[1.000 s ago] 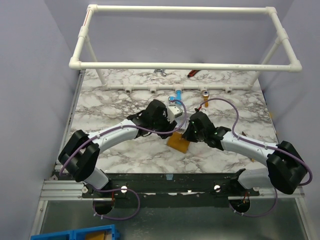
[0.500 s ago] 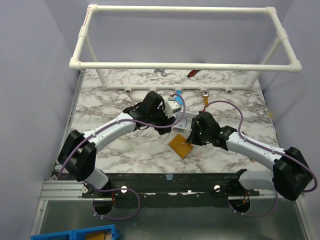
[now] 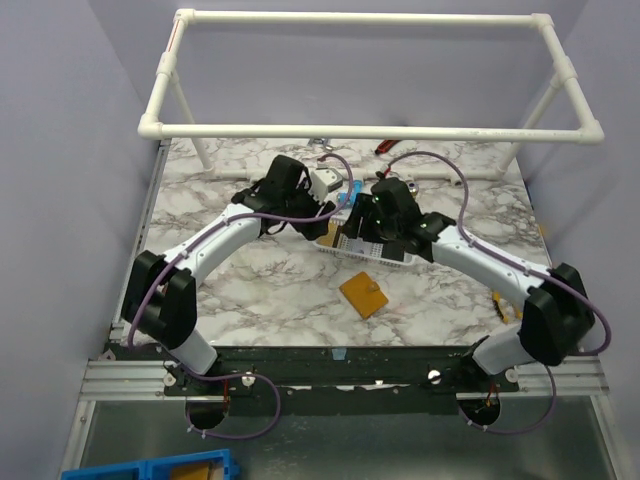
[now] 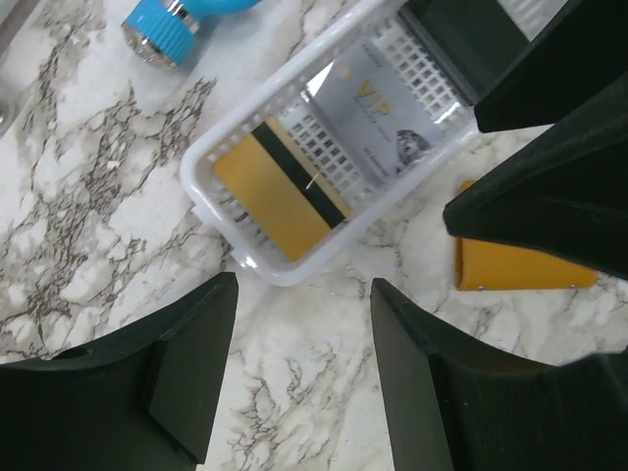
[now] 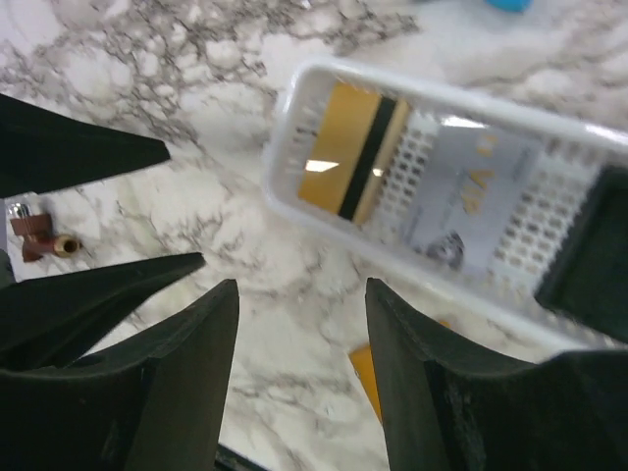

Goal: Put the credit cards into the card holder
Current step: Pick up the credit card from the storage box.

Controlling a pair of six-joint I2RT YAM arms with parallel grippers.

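"VIP" readable on silvery-white card (image 4: pixel 385 110) in white mesh basket (image 4: pixel 287 276); smaller print illegible.

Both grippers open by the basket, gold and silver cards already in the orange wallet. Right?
No. The gold card and silver card lie in the white basket, not in the orange wallet, as the left wrist view shows. The left gripper and right gripper are indeed open by the basket.

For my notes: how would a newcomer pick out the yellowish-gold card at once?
On the marble table, find the white mesh plastic basket near the middle. The yellowish-gold card lies flat inside it at one end. Unlike the silvery-white card beside it, it carries a black stripe.
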